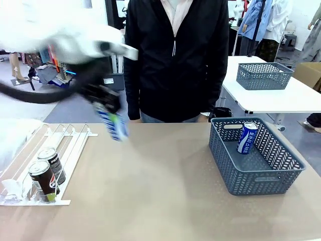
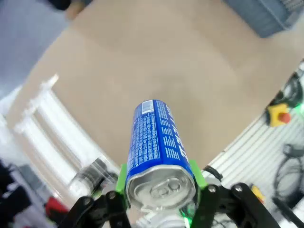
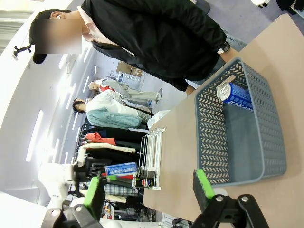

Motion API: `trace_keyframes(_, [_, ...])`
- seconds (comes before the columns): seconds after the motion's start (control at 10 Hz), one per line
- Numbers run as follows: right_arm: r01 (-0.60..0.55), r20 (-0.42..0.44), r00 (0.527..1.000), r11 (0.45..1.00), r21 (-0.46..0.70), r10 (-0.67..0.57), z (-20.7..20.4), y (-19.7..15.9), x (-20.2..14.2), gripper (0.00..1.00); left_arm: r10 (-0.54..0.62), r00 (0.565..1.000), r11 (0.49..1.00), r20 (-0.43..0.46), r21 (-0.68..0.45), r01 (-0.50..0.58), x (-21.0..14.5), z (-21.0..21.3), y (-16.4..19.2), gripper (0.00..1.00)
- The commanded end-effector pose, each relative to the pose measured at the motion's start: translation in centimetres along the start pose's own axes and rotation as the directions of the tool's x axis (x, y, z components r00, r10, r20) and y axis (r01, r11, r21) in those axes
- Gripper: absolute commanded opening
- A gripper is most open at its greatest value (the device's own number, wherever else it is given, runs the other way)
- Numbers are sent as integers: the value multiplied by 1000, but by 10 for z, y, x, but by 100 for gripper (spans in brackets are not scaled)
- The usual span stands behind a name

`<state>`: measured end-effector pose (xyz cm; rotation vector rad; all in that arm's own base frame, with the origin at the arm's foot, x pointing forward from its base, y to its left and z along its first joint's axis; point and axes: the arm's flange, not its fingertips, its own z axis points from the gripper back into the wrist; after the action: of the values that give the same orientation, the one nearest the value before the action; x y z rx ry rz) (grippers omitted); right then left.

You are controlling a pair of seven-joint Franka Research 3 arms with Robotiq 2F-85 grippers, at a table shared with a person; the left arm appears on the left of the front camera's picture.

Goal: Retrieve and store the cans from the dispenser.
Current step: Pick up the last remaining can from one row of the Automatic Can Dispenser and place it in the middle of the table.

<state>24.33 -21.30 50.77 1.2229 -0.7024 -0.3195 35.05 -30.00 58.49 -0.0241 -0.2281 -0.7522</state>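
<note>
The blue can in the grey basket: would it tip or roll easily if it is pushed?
Probably yes. The blue can is tall and slim and stands tilted in the grey basket, so a nudge may topple it. Its round body would likely roll, though the basket walls should stop it.

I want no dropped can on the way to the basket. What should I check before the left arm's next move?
1. Grip: left claw shut on the blue-and-white slim drink can, green pads either side near its silver top: ok.
2. Room in the grey lattice plastic basket: one blue can leans by its far wall, rest free: ok.
3. Path over the tan tabletop to the basket: bare: ok.
4. Other arm: right claw open, empty, apart from the basket: ok.
5. Two dark cans sit at the low end of the white wire-rail dispenser: ok.
6. Held can's tilt, front view blurred: cannot tell.
</note>
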Motion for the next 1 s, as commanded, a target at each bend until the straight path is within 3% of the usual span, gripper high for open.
trace_keyframes(0.0, [-20, 15, 1000, 1000, 23, 19, -2, 1, 2, 100, -112, 990, 993, -87, 24, 115, 57, -38, -23, 0])
trace_keyframes(0.2, [-20, 15, 1000, 1000, 23, 19, -2, 1, 2, 100, -284, 946, 958, -158, -99, 271, 59, -102, -72, 0])
trace_keyframes(0.4, [-20, 15, 1000, 1000, 23, 19, -2, 1, 2, 100, -418, 890, 909, -185, -75, 411, 52, -128, -82, 0])
trace_keyframes(0.7, [-20, 15, 1000, 1000, 23, 19, -2, 1, 2, 100, -456, 879, 890, -142, -79, 449, 50, -118, -83, 0])
trace_keyframes(0.8, [-20, 15, 1000, 1000, 23, 19, -2, 1, 2, 100, -384, 902, 921, -199, -9, 390, 49, -87, -75, 0])
trace_keyframes(0.9, [-20, 15, 1000, 1000, 23, 19, -2, 1, 2, 100, -443, 878, 897, -183, -91, 434, 59, -136, -90, 0])
